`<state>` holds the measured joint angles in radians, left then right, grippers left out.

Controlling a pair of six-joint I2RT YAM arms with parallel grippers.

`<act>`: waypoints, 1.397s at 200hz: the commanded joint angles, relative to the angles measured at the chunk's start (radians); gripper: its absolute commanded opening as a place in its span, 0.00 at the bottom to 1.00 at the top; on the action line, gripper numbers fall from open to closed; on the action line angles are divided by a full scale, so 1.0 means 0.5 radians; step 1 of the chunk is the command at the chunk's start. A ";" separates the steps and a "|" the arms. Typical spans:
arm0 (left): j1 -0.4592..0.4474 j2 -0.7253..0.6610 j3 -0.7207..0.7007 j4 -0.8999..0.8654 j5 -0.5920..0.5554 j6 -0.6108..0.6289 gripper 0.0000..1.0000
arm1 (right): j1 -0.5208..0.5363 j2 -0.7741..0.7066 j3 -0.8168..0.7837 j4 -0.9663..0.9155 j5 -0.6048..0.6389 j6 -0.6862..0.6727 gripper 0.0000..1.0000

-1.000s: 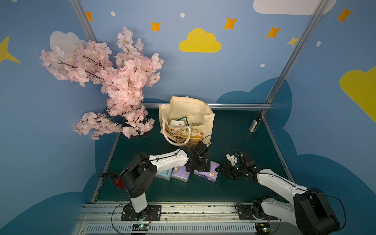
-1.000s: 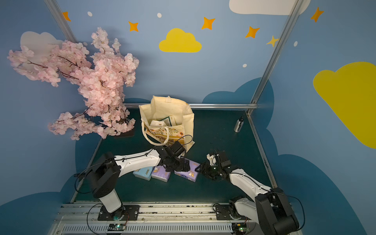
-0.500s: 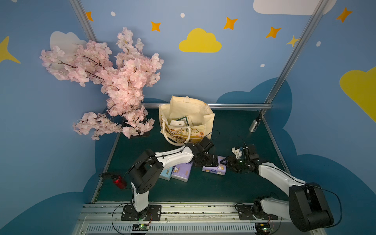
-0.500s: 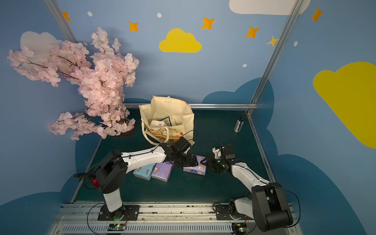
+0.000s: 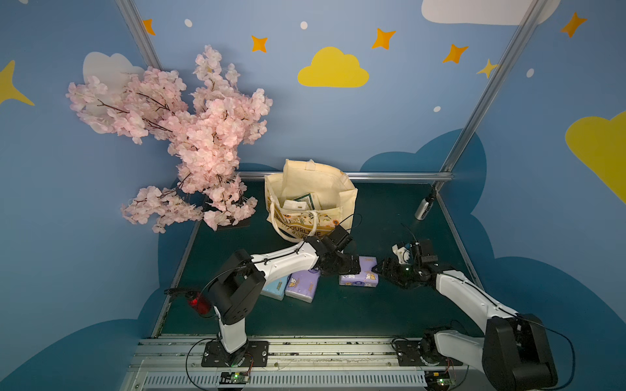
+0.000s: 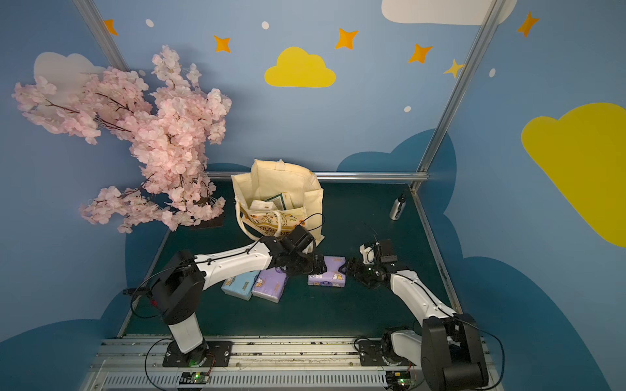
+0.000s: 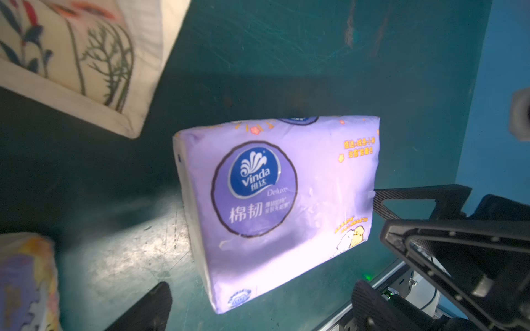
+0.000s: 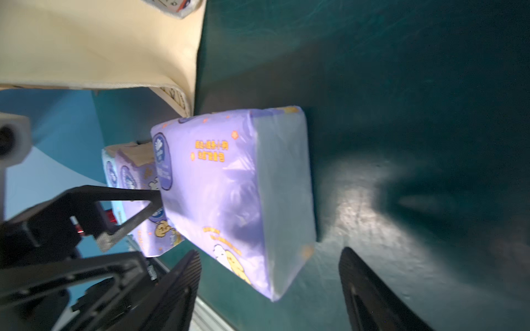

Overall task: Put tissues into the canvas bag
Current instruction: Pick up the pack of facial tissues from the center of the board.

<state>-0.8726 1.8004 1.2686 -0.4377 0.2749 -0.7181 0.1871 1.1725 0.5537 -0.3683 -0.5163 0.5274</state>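
Below, scuffed green tabletop (image 5: 338, 315) under tissues (image 5: 359, 276), blue cloud-painted walls (image 5: 389, 128) around.

The purple pack (image 5: 358, 275) is flanked: left gripper (image 5: 353, 267) at nine o'clock, right gripper (image 5: 380, 270) at three. The canvas bag (image 5: 310, 199) blocks eleven o'clock; a second purple pack (image 5: 302, 286) and a light blue pack (image 5: 276, 288) crowd eight. The green mat (image 5: 355, 311) at six lies open.

Pink blossom tree (image 5: 189, 142) at the far left of a dark green tabletop (image 5: 338, 315), silver bottle (image 5: 425, 209) standing in the far right corner, yellow cloud (image 5: 333, 69) on blue wall (image 5: 389, 128)
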 commanded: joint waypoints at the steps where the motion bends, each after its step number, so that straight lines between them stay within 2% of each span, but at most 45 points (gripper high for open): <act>1: 0.000 -0.036 -0.054 0.009 0.004 -0.015 0.98 | -0.009 -0.026 -0.073 0.124 -0.007 -0.002 0.81; 42: -0.016 -0.008 -0.119 0.103 0.054 -0.101 0.97 | -0.009 0.104 -0.129 0.419 -0.090 0.106 0.86; 69: -0.006 0.013 -0.079 0.110 0.055 -0.075 0.97 | -0.001 0.233 -0.109 0.518 -0.175 0.144 0.86; 125: 0.006 0.144 -0.047 0.248 0.136 -0.156 0.98 | 0.041 0.263 -0.165 0.609 -0.153 0.205 0.86; 183: 0.012 0.164 -0.069 0.346 0.213 -0.189 0.98 | 0.097 0.379 -0.212 0.847 -0.221 0.331 0.86; 220: 0.012 0.148 -0.098 0.530 0.327 -0.232 0.98 | 0.113 0.438 -0.240 1.099 -0.374 0.525 0.80; 237: 0.016 0.139 -0.098 0.587 0.367 -0.248 0.97 | 0.114 0.439 -0.242 1.170 -0.436 0.605 0.72; 261: 0.033 0.095 -0.140 0.616 0.361 -0.248 0.98 | 0.105 0.290 -0.278 1.169 -0.410 0.702 0.59; 279: 0.069 0.059 -0.205 0.661 0.377 -0.269 0.97 | 0.089 0.159 -0.269 1.109 -0.388 0.749 0.59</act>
<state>-0.8501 1.8717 1.1915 -0.2066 0.4171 -0.8391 0.2291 1.3338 0.4191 0.1619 -0.6567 0.8360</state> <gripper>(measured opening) 0.976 0.585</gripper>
